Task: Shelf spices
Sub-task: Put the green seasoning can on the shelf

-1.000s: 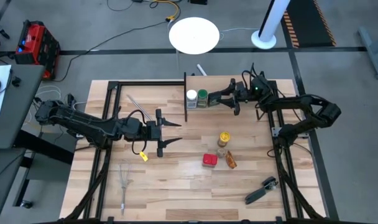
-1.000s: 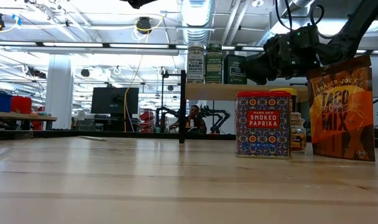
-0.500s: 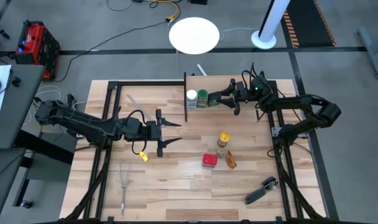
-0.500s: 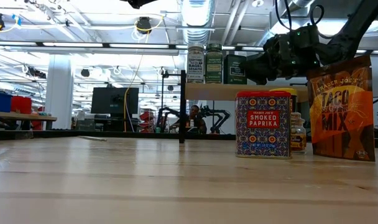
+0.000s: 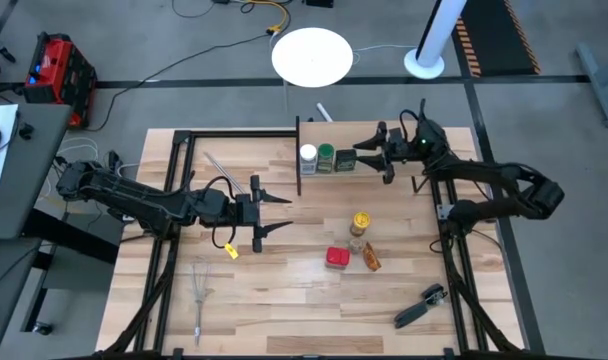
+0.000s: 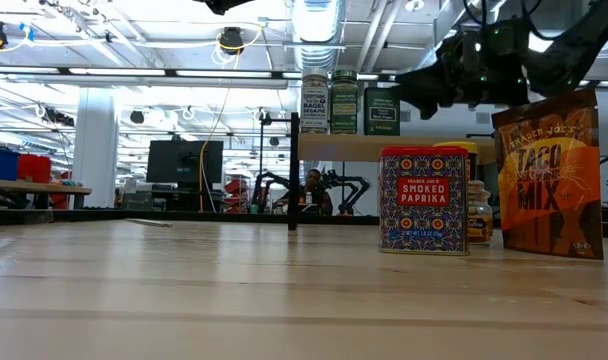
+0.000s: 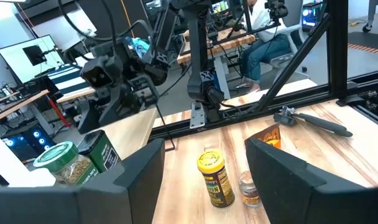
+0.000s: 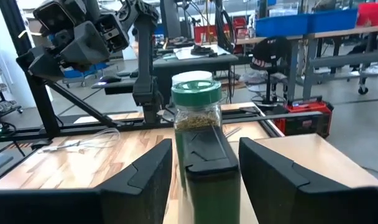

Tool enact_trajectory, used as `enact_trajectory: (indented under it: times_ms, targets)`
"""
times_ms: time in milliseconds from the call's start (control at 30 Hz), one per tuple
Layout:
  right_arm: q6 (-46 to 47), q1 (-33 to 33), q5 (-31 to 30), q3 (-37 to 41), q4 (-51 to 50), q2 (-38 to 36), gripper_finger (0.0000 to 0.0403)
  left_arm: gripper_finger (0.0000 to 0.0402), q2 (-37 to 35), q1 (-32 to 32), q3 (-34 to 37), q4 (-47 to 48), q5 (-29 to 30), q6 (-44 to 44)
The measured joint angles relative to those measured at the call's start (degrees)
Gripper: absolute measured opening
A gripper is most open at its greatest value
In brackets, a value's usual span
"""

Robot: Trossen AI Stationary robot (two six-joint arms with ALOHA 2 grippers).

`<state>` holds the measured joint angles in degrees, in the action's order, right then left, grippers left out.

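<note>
"Smoked Paprika" on red tin (image 6: 423,199); "Taco Mix" on orange packet (image 6: 548,176)

Overhead, table-level and both wrist cameras share the shelf (image 5: 384,172).

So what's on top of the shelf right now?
On the shelf: a white-capped jar, a green-capped jar and a dark square tin.

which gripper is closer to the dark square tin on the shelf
Right. The right gripper hovers open just beside the dark square tin; the left gripper waits open over the table, well away.
</note>
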<state>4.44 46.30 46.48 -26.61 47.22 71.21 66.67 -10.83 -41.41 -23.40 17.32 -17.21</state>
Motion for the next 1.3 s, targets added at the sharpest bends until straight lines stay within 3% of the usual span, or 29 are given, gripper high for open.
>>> enact_trajectory:
  times_ms: [500, 733, 900, 967, 1133, 1300]
  targets:
    - [-1.9, -0.6, -0.8, 0.0, -15.1, -10.4, 0.0187, 0.0219, 0.0, 0.0, 0.0, 0.0, 0.0, 1.4]
    - [-2.0, -2.3, -8.6, 0.0, -20.5, -19.7, 0.0187, 0.0219, 0.0, 0.0, 0.0, 0.2, 4.5, -1.1]
    - [2.3, -4.0, -23.5, 0.0, -21.1, -26.9, 0.0187, 0.0219, 0.0, 0.0, 0.0, 0.3, 9.6, -4.3]
    - [3.1, -4.5, -26.8, -0.7, -21.4, -29.2, 0.0187, 0.0219, 0.0, 0.0, 0.0, 0.3, 11.4, -5.7]
    - [3.0, -6.3, -27.1, -5.6, -22.1, -31.9, 0.0187, 0.0219, 0.0, 0.2, 0.0, -0.6, 15.3, -9.0]
    - [0.1, -7.8, -28.1, -13.9, -31.8, -30.9, 0.0187, 0.0219, -0.9, 1.0, 0.0, -0.3, 15.5, -9.4]
